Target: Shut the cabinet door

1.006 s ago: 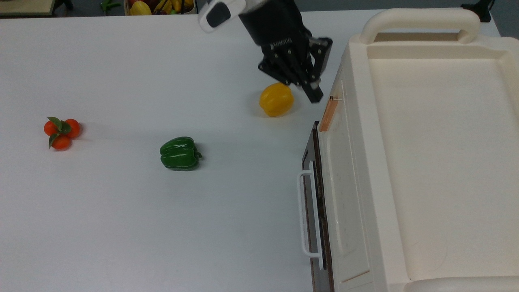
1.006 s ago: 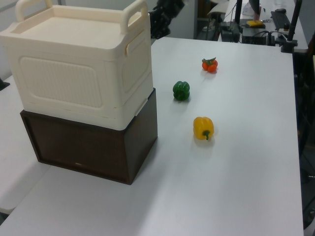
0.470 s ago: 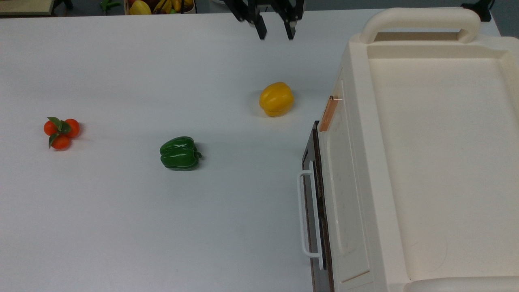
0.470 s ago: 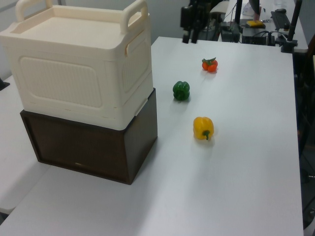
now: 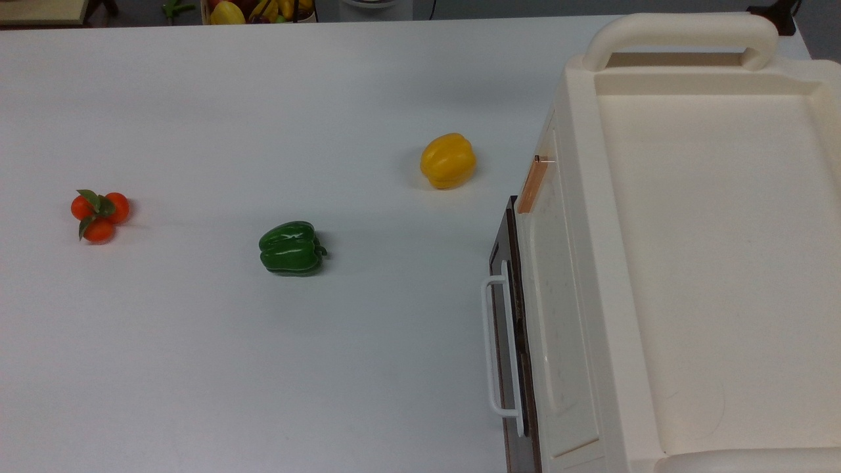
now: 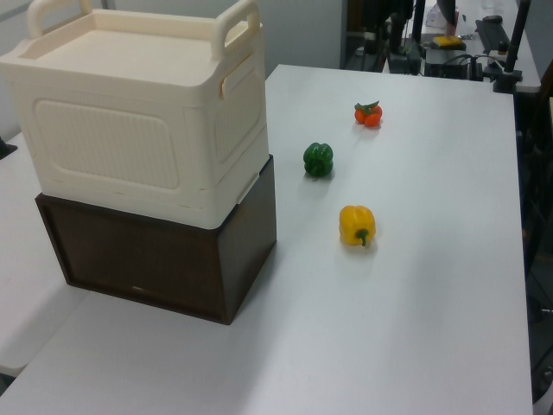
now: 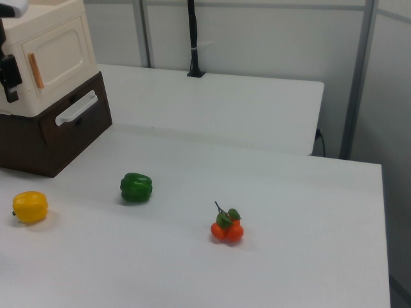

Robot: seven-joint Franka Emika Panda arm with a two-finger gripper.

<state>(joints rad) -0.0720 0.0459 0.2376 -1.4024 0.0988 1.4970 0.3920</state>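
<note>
The cream cabinet (image 5: 709, 72) stands on a dark brown unit (image 6: 164, 259) at the top view's right. Its door (image 5: 555, 295) lies flush with the cabinet's side, and the copper bar handle (image 5: 532, 186) runs along its upper edge in the top view. The same door (image 7: 61, 54) faces the right view, flat against the box, with the handle (image 7: 35, 70) at its left edge. A black part of my gripper (image 7: 9, 80) hangs at the right view's left edge, in front of the cabinet (image 7: 64, 13) and just left of the handle.
A yellow pepper (image 5: 448, 161) lies on the white table near the door's handle end. A green pepper (image 5: 291, 248) and a cluster of small orange fruits (image 5: 100, 211) lie further to the top view's left. The brown unit's white loop handle (image 5: 494, 348) sticks out below the door.
My gripper has pulled away from the door's handle, passed the yellow pepper and left the top view over its upper edge. It still shows at the left view's top edge, right of the middle. The door looks unchanged.
</note>
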